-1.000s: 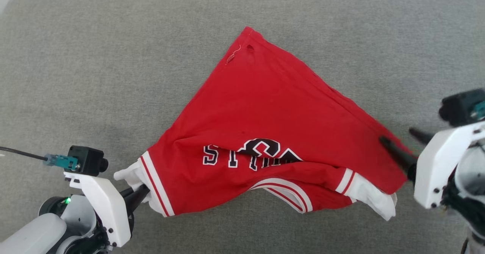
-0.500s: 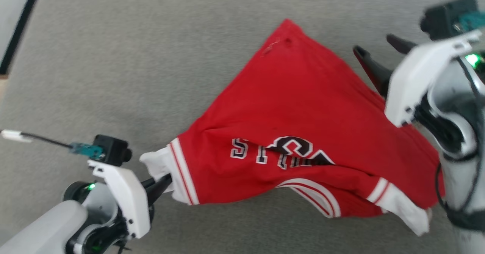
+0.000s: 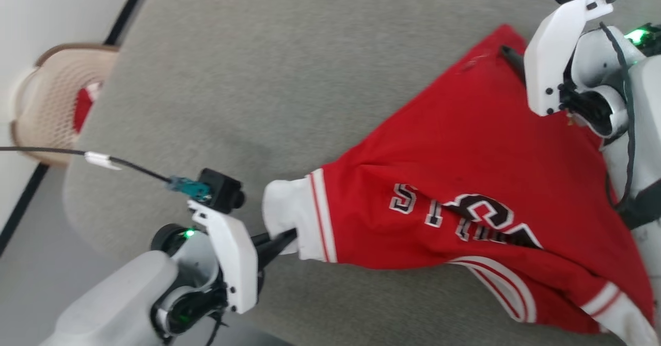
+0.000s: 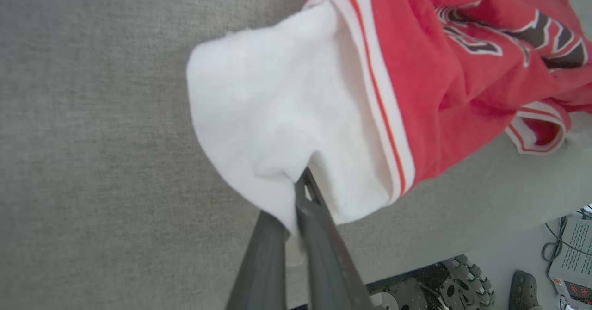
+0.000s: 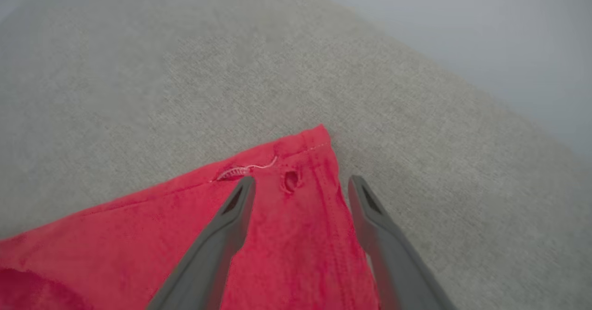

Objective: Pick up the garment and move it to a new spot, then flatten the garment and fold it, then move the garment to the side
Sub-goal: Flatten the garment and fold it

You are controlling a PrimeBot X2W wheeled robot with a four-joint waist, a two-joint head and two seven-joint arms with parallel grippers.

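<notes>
The garment point(image 3: 454, 170), a red jersey with white sleeves and black white-edged letters, lies rumpled on the grey cushioned surface point(image 3: 268, 77). My left gripper point(image 3: 289, 236) is shut on the edge of its white sleeve point(image 4: 277, 111), low in the head view's middle. At the upper right my right gripper point(image 5: 300, 182) stands open above the garment's far red corner point(image 5: 305, 162), one finger on each side of a small hole and a loose thread. In the head view the white wrist housing hides most of its fingers.
A beige mesh basket point(image 3: 51, 93) with something red inside stands off the surface at the left, by a white wall. The surface's rounded near edge runs close to my left arm. In the left wrist view, wheels and equipment point(image 4: 467, 287) sit on the floor below that edge.
The head camera has swung left, shifting the whole picture right. My right gripper has travelled from the garment's right edge up to its far corner, staying open. The left keeps its hold on the sleeve.
</notes>
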